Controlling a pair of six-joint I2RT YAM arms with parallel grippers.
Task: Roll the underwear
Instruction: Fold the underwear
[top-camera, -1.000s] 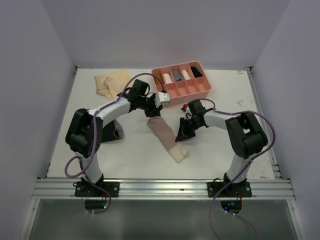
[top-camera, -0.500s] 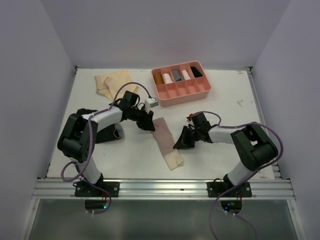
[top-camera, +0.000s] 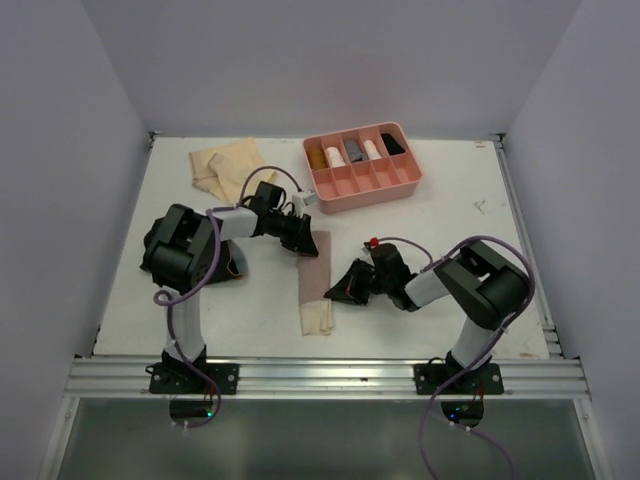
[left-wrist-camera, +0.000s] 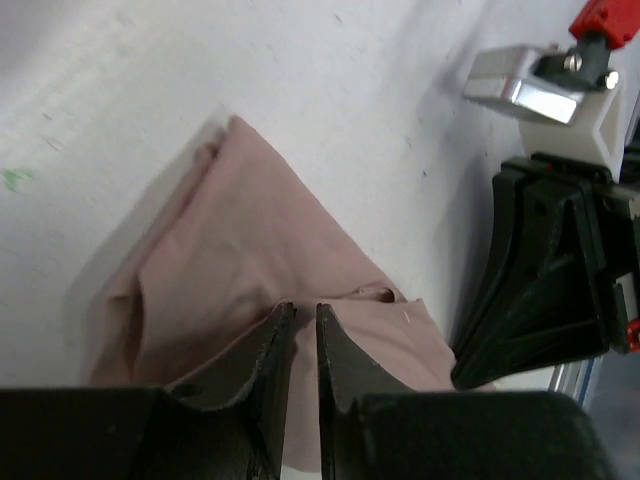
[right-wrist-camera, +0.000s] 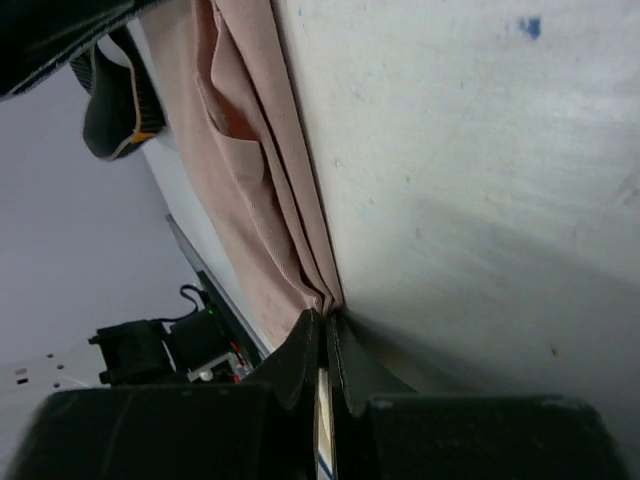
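A strip of dusty pink folded cloth underwear (top-camera: 314, 278) lies just in front of the rigid pink plastic divided tray (top-camera: 372, 194). The right gripper (top-camera: 336, 292) is clenched on its side edge. The left gripper (top-camera: 312, 242) has its jaws nearly together at the tray-side end, and I cannot tell whether it grips.

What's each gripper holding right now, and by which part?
The right gripper pinches the pink underwear by its long folded edge. The left gripper sits nearly closed on the far end; whether it grips cannot be told.
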